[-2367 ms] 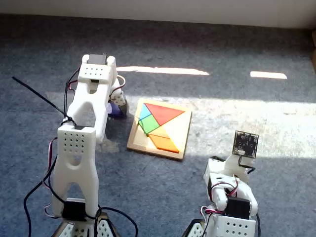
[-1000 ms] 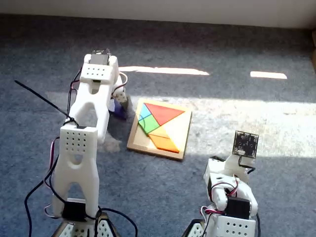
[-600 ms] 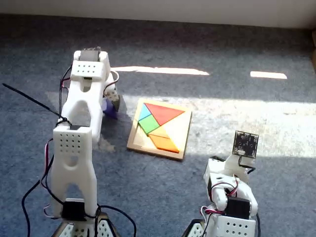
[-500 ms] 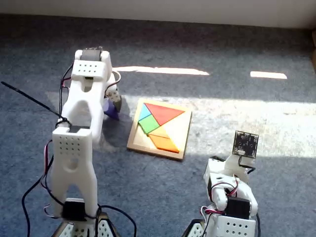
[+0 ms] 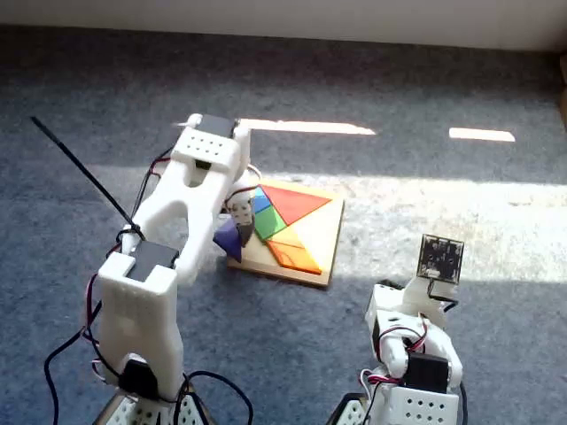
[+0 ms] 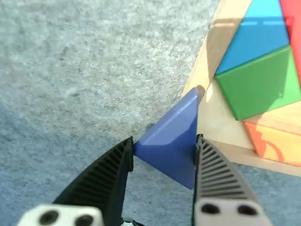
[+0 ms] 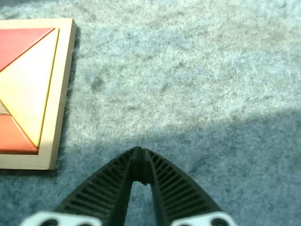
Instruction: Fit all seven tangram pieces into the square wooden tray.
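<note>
Above carpet (image 6: pixel 70 70): blue triangle (image 6: pixel 171 141) between hand (image 6: pixel 162 162) fingers.

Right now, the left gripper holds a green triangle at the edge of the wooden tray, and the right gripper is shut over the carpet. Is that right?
Wrong colour: the triangle is dark blue, not green, as the left wrist view shows. The left gripper holds it at the edge of the wooden tray, and the right gripper is shut over the carpet.

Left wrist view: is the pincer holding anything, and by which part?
Yes. The left pincer is shut on the blue triangle, pinching it between one corner and the opposite edge.
</note>
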